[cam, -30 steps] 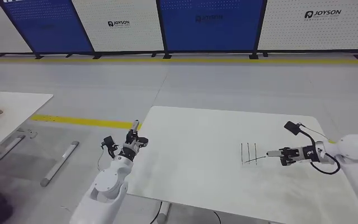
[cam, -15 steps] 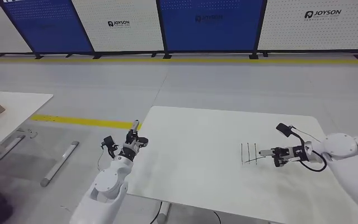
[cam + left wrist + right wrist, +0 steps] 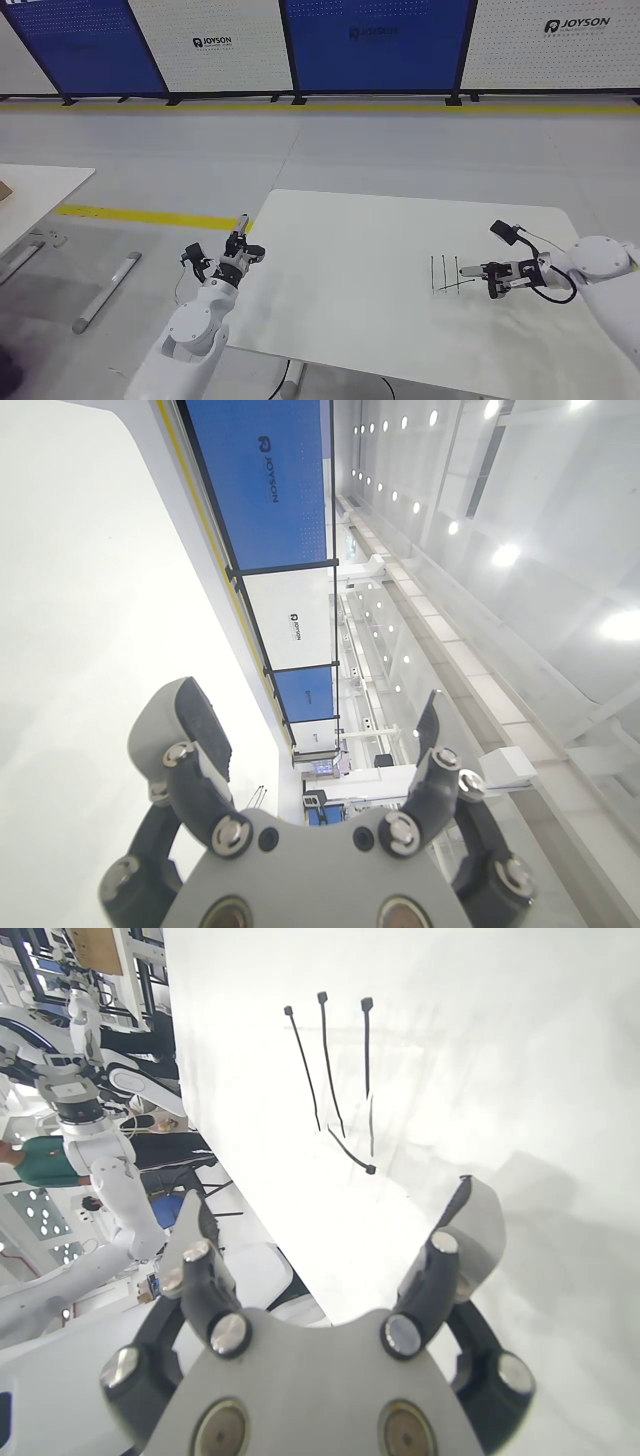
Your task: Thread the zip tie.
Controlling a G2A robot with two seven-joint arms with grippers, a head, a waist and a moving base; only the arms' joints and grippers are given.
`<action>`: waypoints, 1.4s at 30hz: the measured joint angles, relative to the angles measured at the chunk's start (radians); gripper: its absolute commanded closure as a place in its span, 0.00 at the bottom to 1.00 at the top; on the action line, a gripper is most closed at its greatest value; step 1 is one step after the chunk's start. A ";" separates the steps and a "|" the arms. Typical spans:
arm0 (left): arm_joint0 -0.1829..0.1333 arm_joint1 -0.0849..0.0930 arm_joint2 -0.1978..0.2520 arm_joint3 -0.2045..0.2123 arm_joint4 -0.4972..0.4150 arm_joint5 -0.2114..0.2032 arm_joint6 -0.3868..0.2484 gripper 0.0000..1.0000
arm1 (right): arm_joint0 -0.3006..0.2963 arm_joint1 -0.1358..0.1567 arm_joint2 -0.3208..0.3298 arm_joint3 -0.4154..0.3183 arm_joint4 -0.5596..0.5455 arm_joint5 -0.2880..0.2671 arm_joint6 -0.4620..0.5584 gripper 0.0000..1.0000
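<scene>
Three black zip ties point(image 3: 330, 1063) lie side by side on the white table point(image 3: 340, 260), heads away from my right gripper. Another zip tie point(image 3: 350, 1155) lies crosswise at their tail ends, its head nearest that gripper. My right gripper point(image 3: 330, 1200) is open and empty, low over the table a short way from the crosswise tie. In the top view the zip ties point(image 3: 445, 272) sit just left of the right gripper point(image 3: 487, 273). My left gripper point(image 3: 315, 705) is open and empty at the table's left edge point(image 3: 240, 240), pointing along the table, far from the ties.
The white table has wide bare room between the two arms. Its near edge runs close by the ties in the right wrist view. Another white table point(image 3: 30, 195) stands off to the left, and blue and white panels point(image 3: 380, 45) line the back.
The right arm has shifted left, bringing its forearm closer to the zip ties; its gripper stays open just right of them. The left arm has not moved.
</scene>
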 measured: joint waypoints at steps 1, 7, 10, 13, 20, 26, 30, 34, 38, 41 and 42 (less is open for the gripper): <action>0.000 0.000 0.000 0.000 0.000 0.000 0.000 0.00 | -0.003 -0.003 -0.002 -0.002 -0.001 0.010 -0.010 0.00; 0.000 0.000 0.000 0.000 0.000 0.000 0.000 0.00 | 0.011 -0.032 -0.018 0.018 -0.001 0.075 -0.055 0.22; 0.000 0.000 0.000 0.000 0.000 0.000 0.000 0.00 | 0.021 -0.046 -0.027 0.046 -0.007 0.091 -0.065 0.54; 0.000 0.000 0.000 0.000 0.000 0.000 0.000 0.00 | 0.028 -0.059 -0.033 0.080 -0.006 0.091 -0.060 0.62; 0.000 0.000 0.000 0.000 0.000 0.000 0.000 0.00 | 0.037 -0.079 -0.032 0.161 0.007 0.056 -0.030 0.56; 0.000 0.000 0.000 0.000 0.000 0.000 0.000 0.00 | 0.043 -0.087 -0.021 0.211 0.020 0.019 -0.003 0.59; 0.000 0.000 0.000 0.000 0.000 0.000 0.000 0.00 | 0.046 -0.092 -0.016 0.230 0.022 0.013 0.002 0.64; 0.000 0.000 0.000 0.000 0.000 0.000 0.000 0.00 | 0.050 -0.097 -0.010 0.243 0.022 0.012 0.005 0.69; 0.000 0.000 0.000 0.000 0.000 0.000 0.000 0.00 | 0.053 -0.102 -0.006 0.254 0.020 0.015 0.007 0.71; 0.000 0.000 0.000 0.000 0.000 0.000 0.000 0.00 | 0.054 -0.105 0.000 0.265 0.027 0.014 0.009 0.72; 0.000 0.000 0.000 0.000 0.000 0.000 0.000 0.00 | 0.055 -0.106 0.001 0.268 0.027 0.012 0.011 0.72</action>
